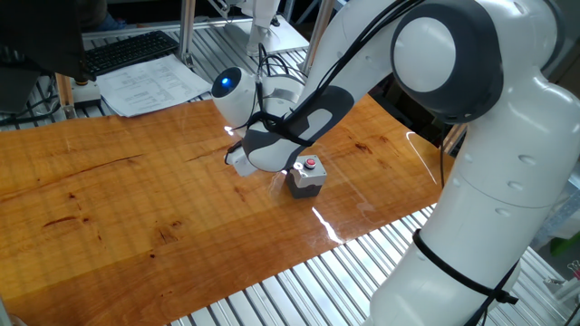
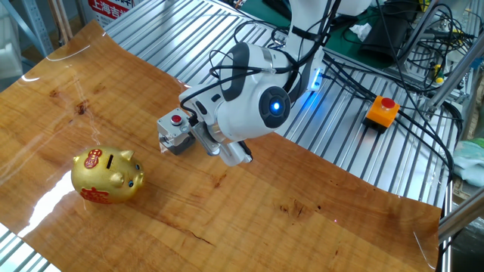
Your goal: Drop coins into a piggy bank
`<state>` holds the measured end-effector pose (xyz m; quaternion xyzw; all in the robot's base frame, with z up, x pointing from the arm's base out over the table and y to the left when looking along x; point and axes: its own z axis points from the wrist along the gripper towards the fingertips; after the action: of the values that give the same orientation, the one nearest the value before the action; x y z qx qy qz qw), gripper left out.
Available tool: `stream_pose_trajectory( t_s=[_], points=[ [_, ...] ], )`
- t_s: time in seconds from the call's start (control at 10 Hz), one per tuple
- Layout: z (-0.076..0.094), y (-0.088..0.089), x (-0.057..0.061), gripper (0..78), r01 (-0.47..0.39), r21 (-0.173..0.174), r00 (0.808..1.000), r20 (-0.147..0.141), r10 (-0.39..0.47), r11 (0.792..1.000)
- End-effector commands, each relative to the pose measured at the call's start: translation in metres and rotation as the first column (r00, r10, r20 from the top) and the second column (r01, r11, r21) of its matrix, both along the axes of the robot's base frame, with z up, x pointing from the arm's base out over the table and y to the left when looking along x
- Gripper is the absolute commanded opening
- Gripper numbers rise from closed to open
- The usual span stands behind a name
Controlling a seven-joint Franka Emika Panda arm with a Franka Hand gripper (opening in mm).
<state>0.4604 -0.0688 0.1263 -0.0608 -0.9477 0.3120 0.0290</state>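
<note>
A white robot arm reaches low over a wooden bench [image 2: 318,204], near a golden piggy bank [image 2: 107,176].

The piggy bank stands near the bench's front edge in the other fixed view, slot on top, red markings on its back. The gripper [image 2: 235,153] hangs just beside a grey box with a red button [image 2: 175,133], well apart from the pig. Whether its fingers are open or closed cannot be told.
</note>
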Motion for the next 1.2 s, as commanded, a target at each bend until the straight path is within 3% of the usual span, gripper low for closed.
stream_pose_trajectory(
  t_s=[0.1,1.0,1.1,1.2],
  points=[
    [0.001,0.0,0.001,77.5,0.001,-0.001,1.0,0.003,-0.001,1.0],
    [0.001,0.0,0.001,77.5,0.001,-0.001,1.0,0.003,-0.001,1.0],
    [-0.012,0.004,0.005,77.5,-0.005,0.008,1.0,-0.002,0.005,1.0],
    [-0.012,0.004,0.005,77.5,-0.005,0.017,1.0,-0.003,0.005,1.0]
  ],
)
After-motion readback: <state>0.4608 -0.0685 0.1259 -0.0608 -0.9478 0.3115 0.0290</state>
